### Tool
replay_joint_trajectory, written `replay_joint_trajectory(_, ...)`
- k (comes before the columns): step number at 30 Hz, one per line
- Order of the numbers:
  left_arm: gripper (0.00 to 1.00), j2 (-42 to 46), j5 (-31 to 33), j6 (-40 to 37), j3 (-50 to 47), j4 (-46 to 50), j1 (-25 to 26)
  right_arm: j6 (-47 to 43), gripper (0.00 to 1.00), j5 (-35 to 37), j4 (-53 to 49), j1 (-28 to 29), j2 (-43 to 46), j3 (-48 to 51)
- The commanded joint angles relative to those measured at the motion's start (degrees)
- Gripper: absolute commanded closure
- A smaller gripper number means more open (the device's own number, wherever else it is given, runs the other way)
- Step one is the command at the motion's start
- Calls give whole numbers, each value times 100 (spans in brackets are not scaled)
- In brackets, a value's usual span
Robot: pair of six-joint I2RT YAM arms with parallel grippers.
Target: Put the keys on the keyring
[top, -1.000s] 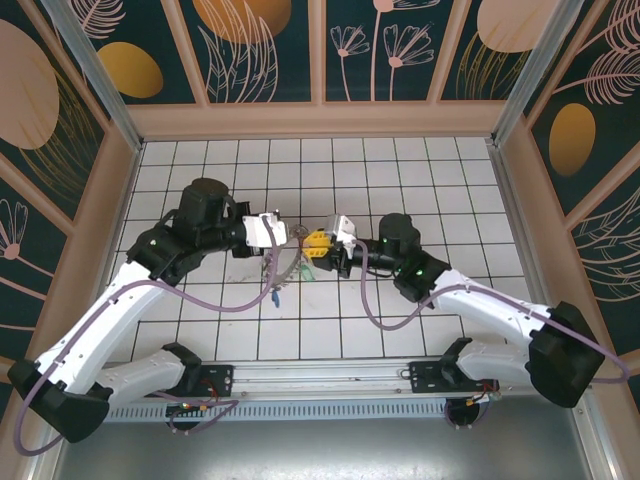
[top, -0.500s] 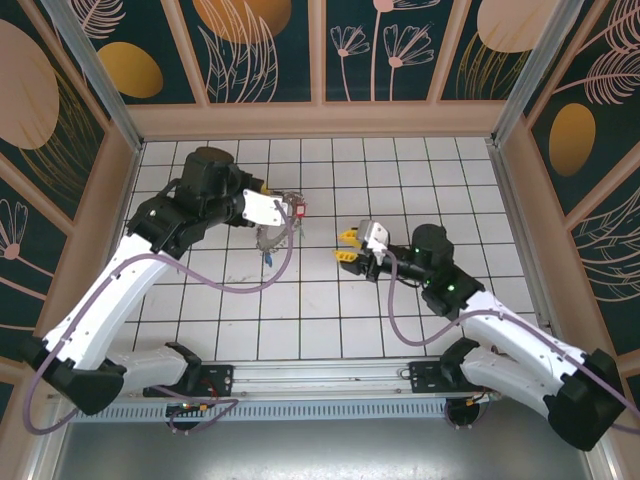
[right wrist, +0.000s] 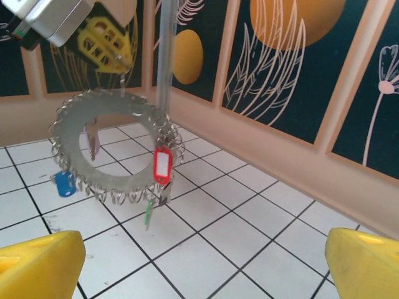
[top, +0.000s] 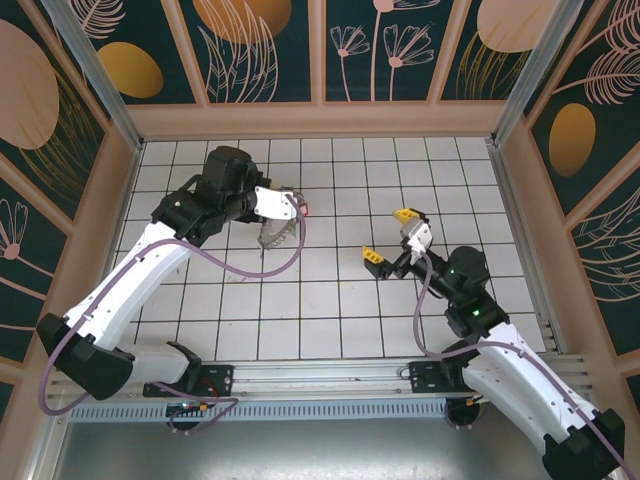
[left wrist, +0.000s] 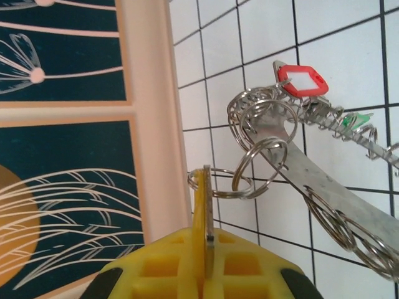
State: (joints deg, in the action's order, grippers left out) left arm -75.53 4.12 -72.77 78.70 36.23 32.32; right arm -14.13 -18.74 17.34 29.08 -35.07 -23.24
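I saw the left gripper [top: 293, 206] pinching a loop of the keyring [top: 273, 236], ring dangling at its 7 o'clock, right gripper [top: 389, 235] spread wide, well apart at 3 o'clock.

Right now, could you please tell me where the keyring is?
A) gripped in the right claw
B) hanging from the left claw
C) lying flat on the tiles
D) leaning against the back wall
B: the left claw pinches one small ring of the keyring, which dangles off the tiles, while the right claw is open and holds nothing.
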Motion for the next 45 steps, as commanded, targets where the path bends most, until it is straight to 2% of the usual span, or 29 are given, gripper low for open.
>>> replay_joint_trajectory(1,100,-52,261,237,-18,-210,-197,140,1,-49,50,-56,-149,-216)
replay_joint_trajectory(3,100,-8,172,175,-7,-135,-331,187,1,-194,-37,-52,-298,-311)
replay_joint_trajectory(7,100,17,450,2,-67,-13,-613,437,1,-193,-47,-56,-498,-313)
replay_joint_trajectory(11,100,-60,618,-78,-120,278,-1261,547,1,-130,27,-54,-518,-277)
replay_joint_trajectory(14,100,41,687,-181,-397,51,-1775,608,1,-137,-1,-52,-505,-284)
replay_joint_trajectory(18,100,-63,1590,-629,-730,-187,-1860,776,1,-124,-90,-46,-414,-222)
replay_joint_trajectory(21,100,-191,1632,-860,-1006,-267,-1844,950,1,-23,-112,-51,-238,-84)
replay_joint_trajectory(23,100,-351,1628,-781,-1157,-279,-1701,1056,1,77,-146,-52,-81,21)
replay_joint_trajectory(26,100,-622,1977,-689,-1458,-370,-1274,1250,1,227,-200,-50,151,180)
replay_joint_trajectory(30,100,-1030,1804,-296,-1761,-424,-700,1426,1,342,-293,-52,420,327)
replay_joint_trajectory(33,100,-1538,2145,67,-1787,-422,-218,1448,1,404,-416,-52,573,373)
replay_joint_trajectory(37,100,-2223,2354,630,-1413,-233,252,1413,1,485,-544,-48,696,408)
replay_joint_trajectory(40,100,-2934,2407,1119,-833,281,664,1404,1,542,-565,-53,719,450)
replay_joint_trajectory(43,100,-3559,2176,1639,-142,808,1044,1422,1,620,-511,-60,712,502)
replay_joint_trajectory(45,96,-3971,1912,1898,331,1213,1238,1440,1,670,-483,-60,716,538)
